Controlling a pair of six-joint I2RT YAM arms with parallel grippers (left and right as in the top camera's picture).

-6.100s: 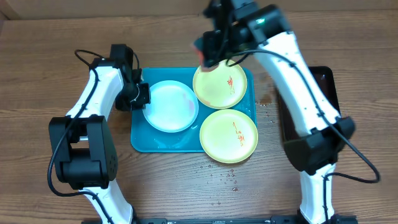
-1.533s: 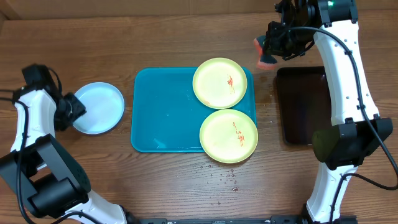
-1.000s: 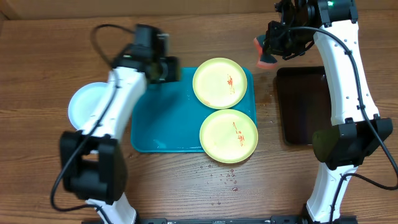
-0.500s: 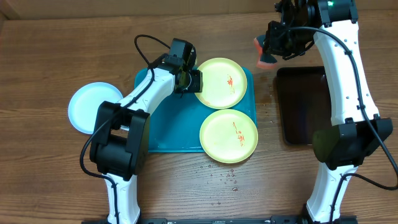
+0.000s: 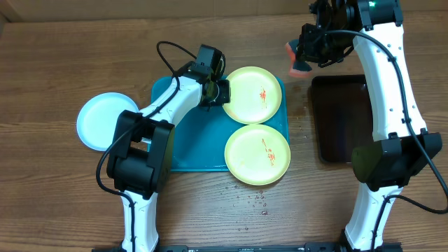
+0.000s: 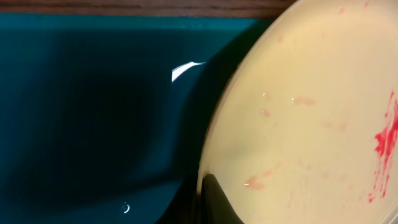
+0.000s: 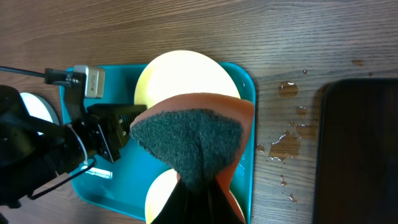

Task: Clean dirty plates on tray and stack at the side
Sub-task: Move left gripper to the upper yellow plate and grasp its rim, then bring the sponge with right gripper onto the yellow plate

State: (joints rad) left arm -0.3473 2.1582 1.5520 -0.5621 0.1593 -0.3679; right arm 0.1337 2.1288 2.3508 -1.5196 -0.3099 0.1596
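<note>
The turquoise tray [image 5: 180, 143] holds two yellow-green plates with red smears, a far one [image 5: 255, 94] and a near one [image 5: 257, 154]. The pale blue plate [image 5: 96, 120] lies on the table left of the tray. My left gripper [image 5: 220, 92] is shut on the left rim of the far plate [image 6: 311, 118]; one dark fingertip [image 6: 219, 202] lies over the rim, above the tray [image 6: 87, 106]. My right gripper [image 5: 302, 56] is shut on an orange and dark green sponge [image 7: 193, 134], held in the air beyond the tray's far right corner [image 7: 247, 84].
A glossy black tray [image 5: 341, 119] lies right of the turquoise tray, also in the right wrist view [image 7: 360, 149]. Water drops sit on the wood between the trays [image 7: 287, 142] and in front of the near plate [image 5: 253, 201].
My left arm set the blue plate on the table at the left, swung back over the tray and closed on the far plate's left rim. The far plate shifted slightly right. The right arm moved right, beyond the tray's far right corner.
</note>
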